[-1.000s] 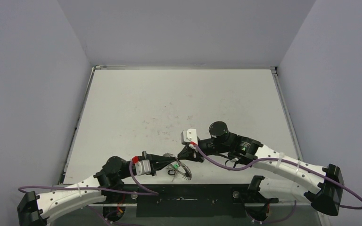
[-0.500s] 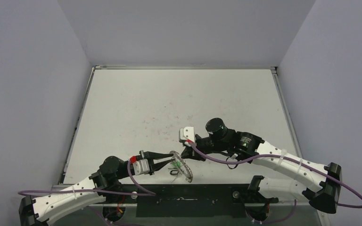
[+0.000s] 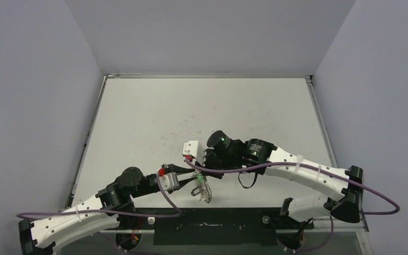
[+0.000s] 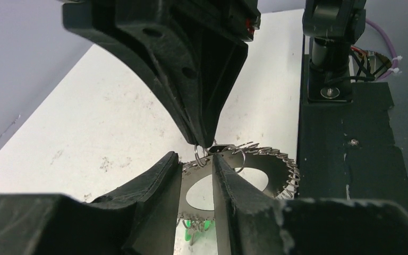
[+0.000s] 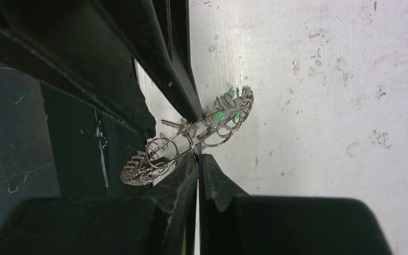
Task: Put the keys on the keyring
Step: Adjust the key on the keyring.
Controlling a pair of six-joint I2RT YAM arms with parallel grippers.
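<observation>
One keyring (image 3: 206, 192) hangs tilted in the air above the table's (image 3: 202, 111) near edge, with one green-headed key (image 4: 196, 225) showing beside it. The left gripper (image 4: 195, 162) straddles the rim, jaws parted, gripping nothing. Just beyond, the right gripper (image 5: 198, 158) is pinched tight on the keyring's rim.

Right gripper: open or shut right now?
Shut. In its wrist view the right gripper shows only a hairline between its fingers, the tips pinching the looped edge of the keyring.
</observation>
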